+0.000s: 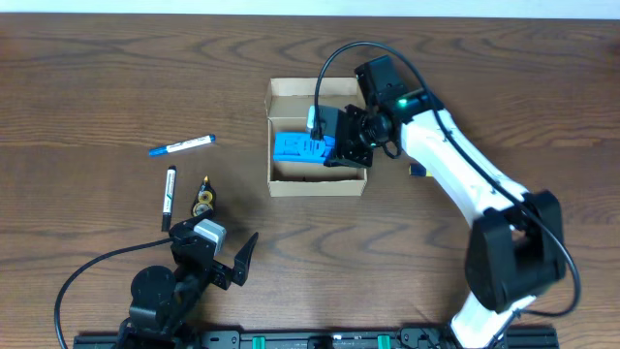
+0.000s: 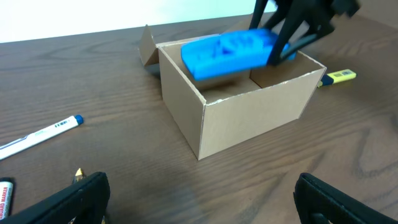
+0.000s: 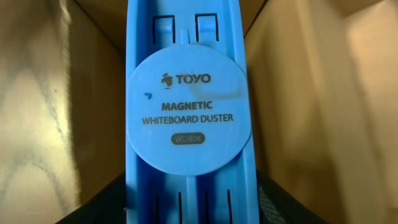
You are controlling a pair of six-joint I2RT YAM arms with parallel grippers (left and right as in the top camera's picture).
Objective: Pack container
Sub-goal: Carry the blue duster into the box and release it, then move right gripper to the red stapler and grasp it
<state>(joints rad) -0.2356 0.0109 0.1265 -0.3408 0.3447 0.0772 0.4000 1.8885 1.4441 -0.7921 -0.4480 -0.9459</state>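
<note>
The container point(image 1: 281, 184) is a tan cardboard box with its flap lid open, mid-table; it also shows in the left wrist view point(image 2: 249, 118) and its inner walls show in the right wrist view point(image 3: 323, 93). My right gripper point(image 1: 341, 145) is shut on a blue whiteboard duster point(image 1: 302, 147) and holds it over the open top of the box, tilted. The duster point(image 3: 189, 112) fills the right wrist view and shows in the left wrist view point(image 2: 227, 53). My left gripper point(image 1: 225, 267) is open and empty near the front edge, apart from the box.
A blue-capped white marker point(image 1: 182, 145) and a black marker point(image 1: 169, 197) lie left of the box. A small yellow-black item point(image 1: 203, 199) lies beside the black marker. A yellow highlighter point(image 2: 336, 77) lies right of the box.
</note>
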